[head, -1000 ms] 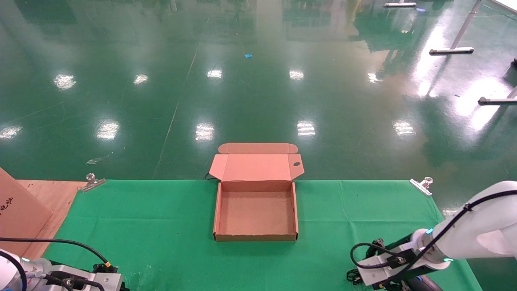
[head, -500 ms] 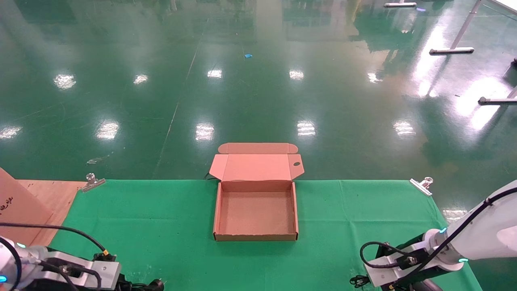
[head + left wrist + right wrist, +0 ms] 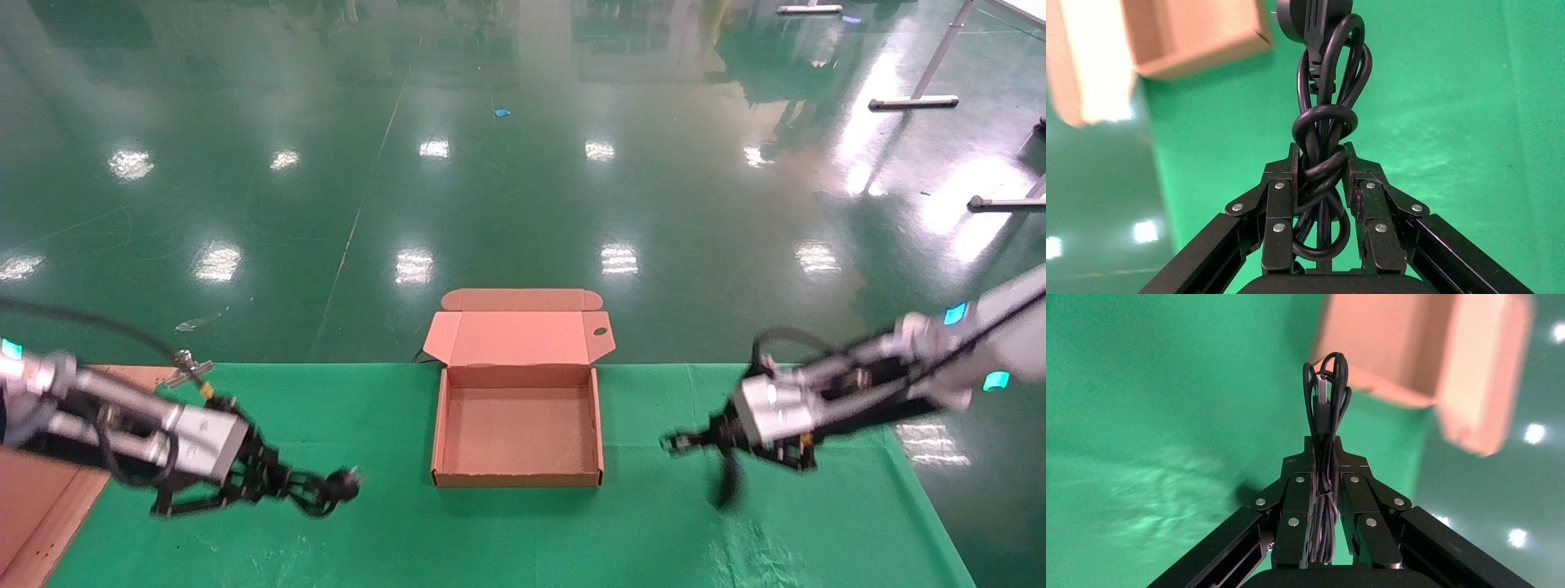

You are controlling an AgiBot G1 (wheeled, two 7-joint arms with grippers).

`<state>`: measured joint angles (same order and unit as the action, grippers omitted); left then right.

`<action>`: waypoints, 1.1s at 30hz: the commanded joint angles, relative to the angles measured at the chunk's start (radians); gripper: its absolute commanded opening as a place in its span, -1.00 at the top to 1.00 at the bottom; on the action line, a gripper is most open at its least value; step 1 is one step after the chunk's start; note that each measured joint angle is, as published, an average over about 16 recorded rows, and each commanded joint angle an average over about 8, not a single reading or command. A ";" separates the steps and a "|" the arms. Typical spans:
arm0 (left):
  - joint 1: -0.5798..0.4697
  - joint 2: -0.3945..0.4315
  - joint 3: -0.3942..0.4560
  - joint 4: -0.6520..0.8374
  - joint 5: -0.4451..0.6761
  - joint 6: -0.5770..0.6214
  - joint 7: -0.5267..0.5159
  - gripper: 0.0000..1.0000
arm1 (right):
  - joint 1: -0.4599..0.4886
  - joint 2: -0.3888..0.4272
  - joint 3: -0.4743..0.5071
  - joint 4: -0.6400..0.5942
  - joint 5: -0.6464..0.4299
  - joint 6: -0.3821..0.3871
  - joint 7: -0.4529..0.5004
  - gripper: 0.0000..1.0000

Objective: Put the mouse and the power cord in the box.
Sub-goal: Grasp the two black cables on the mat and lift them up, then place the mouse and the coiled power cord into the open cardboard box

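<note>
The brown cardboard box (image 3: 517,480) lies open in the middle of the green table, its lid folded back over the far edge. Nothing is inside it. My left gripper (image 3: 306,490) hovers left of the box, shut on the knotted middle of the thick black power cord (image 3: 1324,122), whose plug (image 3: 343,483) points toward the box. My right gripper (image 3: 695,441) hovers right of the box, shut on a bundle of thin black mouse cable (image 3: 1326,386). A blurred dark piece (image 3: 725,483) dangles beneath it; whether that is the mouse is unclear.
Green cloth (image 3: 327,408) covers the table, held by metal clips at the far left (image 3: 186,367) and far right (image 3: 854,374). A brown board (image 3: 33,514) lies at the left edge. Beyond the table is shiny green floor.
Both arms rose from the table's near edge and swung forward and inward toward the box. The left carries the power cord, the right the thin cable bundle.
</note>
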<state>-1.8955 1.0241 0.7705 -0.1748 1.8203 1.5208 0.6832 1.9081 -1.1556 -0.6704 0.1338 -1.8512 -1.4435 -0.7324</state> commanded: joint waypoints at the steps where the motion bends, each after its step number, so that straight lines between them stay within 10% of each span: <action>1: -0.036 0.005 0.001 -0.030 0.001 0.033 -0.012 1.00 | 0.044 0.006 0.007 0.022 0.011 -0.048 0.009 1.00; 23: -0.155 0.061 0.019 -0.377 -0.091 0.041 -0.247 1.00 | 0.193 -0.151 0.013 0.271 0.016 -0.038 0.310 1.00; 33: 0.053 0.129 0.055 -0.541 0.025 -0.320 -0.304 1.00 | 0.186 -0.101 0.022 0.340 0.030 -0.068 0.342 1.00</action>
<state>-1.8397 1.1534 0.8225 -0.7195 1.8427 1.2125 0.3500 2.0893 -1.2537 -0.6479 0.4748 -1.8205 -1.5107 -0.3932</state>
